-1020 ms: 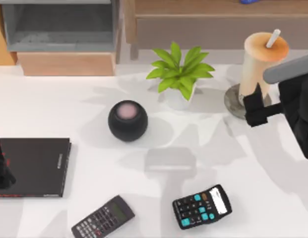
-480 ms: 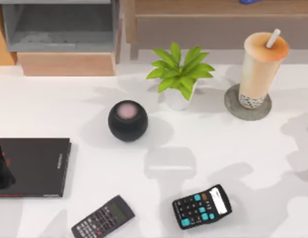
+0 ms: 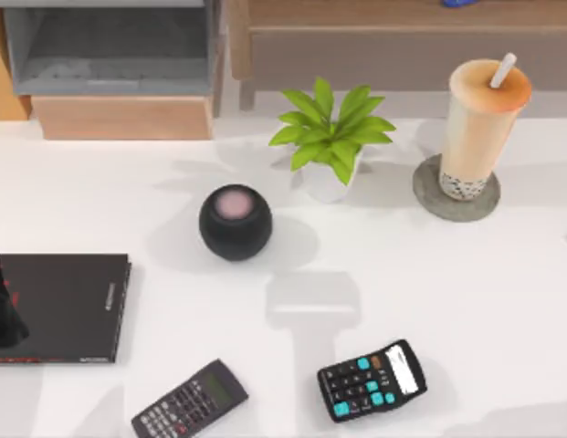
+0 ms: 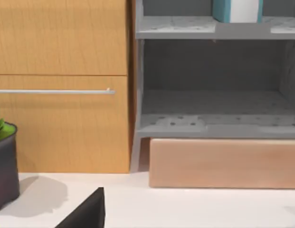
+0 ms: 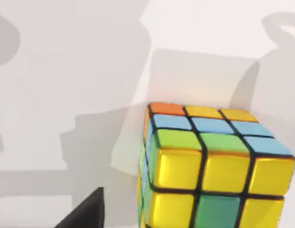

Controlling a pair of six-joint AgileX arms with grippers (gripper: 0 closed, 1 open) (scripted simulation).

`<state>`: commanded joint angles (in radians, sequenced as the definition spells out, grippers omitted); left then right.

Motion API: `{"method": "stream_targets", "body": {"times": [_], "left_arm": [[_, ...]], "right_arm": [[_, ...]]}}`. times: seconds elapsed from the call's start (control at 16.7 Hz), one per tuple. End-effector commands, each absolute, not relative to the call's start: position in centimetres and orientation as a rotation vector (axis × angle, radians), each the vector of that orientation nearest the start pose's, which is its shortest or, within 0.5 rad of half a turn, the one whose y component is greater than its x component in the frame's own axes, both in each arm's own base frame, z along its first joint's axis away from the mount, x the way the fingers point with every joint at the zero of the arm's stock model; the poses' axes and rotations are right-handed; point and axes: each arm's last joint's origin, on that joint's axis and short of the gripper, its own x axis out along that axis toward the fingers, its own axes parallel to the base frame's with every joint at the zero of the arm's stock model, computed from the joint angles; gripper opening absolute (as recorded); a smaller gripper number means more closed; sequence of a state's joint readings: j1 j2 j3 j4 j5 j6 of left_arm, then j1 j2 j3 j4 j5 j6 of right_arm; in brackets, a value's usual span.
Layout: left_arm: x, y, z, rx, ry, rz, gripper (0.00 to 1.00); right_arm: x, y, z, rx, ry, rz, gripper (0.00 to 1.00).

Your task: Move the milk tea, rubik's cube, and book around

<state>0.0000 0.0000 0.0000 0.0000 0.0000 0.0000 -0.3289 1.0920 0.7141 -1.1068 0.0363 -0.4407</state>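
- Milk tea (image 3: 477, 123) stands upright on a grey round coaster (image 3: 427, 194) at the table's far right, just beside the potted plant (image 3: 330, 137). Judgement: the coaster looks like its resting place, so this part of the task reads as done.
- Nothing grips the cup; no fingers near it in the top view.
- Rubik's cube (image 5: 211, 166) sits on the white table (image 3: 447, 292) close in front of the right wrist camera, so just ahead of the right arm's fingers. A dark wedge at the frame edge may be a fingertip; cannot tell how far the right fingers are spread, or whether they hold anything.
- Judgement: cube is likely the next pick, with the right arm posed over it.
- Left arm (image 3: 2, 310) is parked at the table's left edge, over the black book (image 3: 68, 306). Its finger spread cannot be told.
- Teal book (image 4: 235, 9) stands on the grey shelf (image 4: 214, 123), well ahead of the left wrist camera.
- Writing: spine text on the black book and the two calculators' (image 3: 372, 380) key legends are too small to read. No brand visible on the cup.
- Dark round speaker (image 3: 235, 222) sits mid-table, apart from all task items.
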Motion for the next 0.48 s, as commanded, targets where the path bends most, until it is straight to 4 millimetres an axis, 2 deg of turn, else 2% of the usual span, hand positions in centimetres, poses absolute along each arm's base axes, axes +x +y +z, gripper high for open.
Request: {"method": "stream_targets", "body": {"times": [0.18, 0.48], "left_arm": [[10.57, -0.12, 16.0, 0.0, 0.0, 0.0, 1.0], [10.57, -0.12, 16.0, 0.0, 0.0, 0.0, 1.0]], "right_arm": [[14.0, -6.18, 20.48, -0.01, 1.563, -0.002, 1.0], [13.82, -6.28, 20.51, 0.007, 1.571, -0.007, 1.0]]}}
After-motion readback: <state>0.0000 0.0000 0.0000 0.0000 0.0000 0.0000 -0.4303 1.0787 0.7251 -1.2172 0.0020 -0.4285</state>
